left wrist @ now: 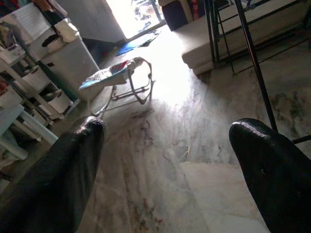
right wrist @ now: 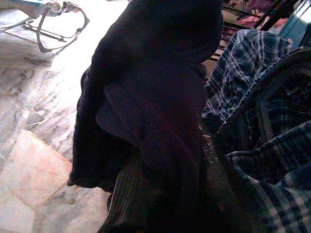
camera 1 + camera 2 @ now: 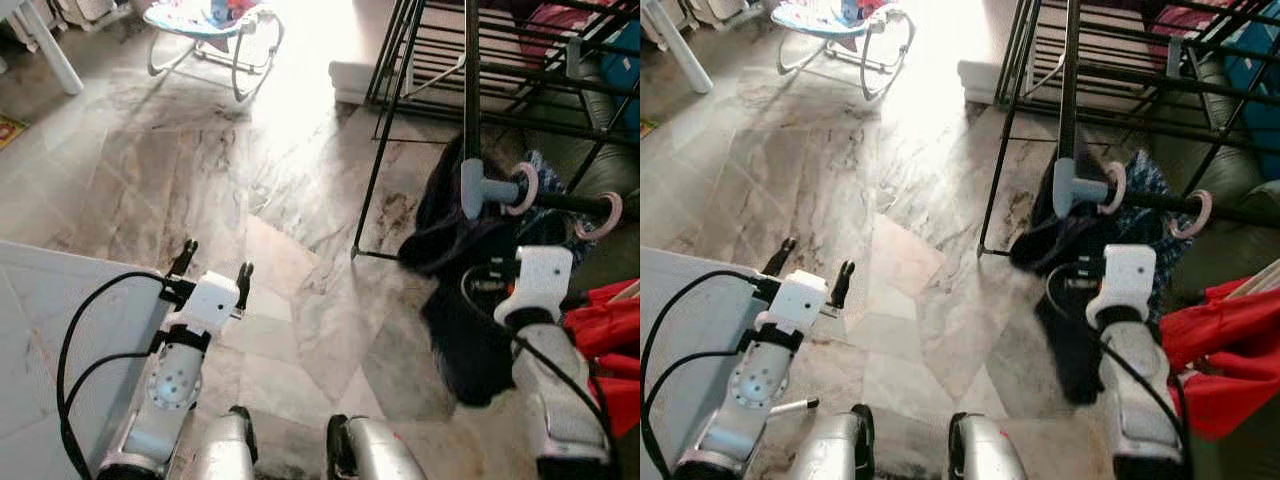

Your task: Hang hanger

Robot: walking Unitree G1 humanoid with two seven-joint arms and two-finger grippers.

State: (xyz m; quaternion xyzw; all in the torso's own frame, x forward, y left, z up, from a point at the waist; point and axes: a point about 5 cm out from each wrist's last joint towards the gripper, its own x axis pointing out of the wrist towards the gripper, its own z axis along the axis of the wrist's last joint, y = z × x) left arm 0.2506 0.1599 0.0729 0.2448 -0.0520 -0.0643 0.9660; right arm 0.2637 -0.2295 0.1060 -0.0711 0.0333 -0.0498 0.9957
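Two pink hanger hooks (image 3: 525, 188) (image 3: 606, 215) sit on the black rail (image 3: 565, 202) of a clothes stand, beside its grey joint (image 3: 480, 188). A dark navy garment (image 3: 452, 262) hangs below them, with a blue plaid shirt (image 2: 252, 63) behind it. My right gripper (image 3: 541, 278) is pushed up against the dark garment, just under the rail; the cloth hides its tips. My left gripper (image 3: 214, 262) is held out low over the marble floor, open and holding nothing.
A black drying rack (image 3: 470, 60) stands behind the rail. Red cloth (image 3: 605, 340) lies at the right edge. A white panel (image 3: 50, 330) is at my lower left. A baby bouncer (image 3: 210, 30) and a white post (image 3: 45, 50) stand far back.
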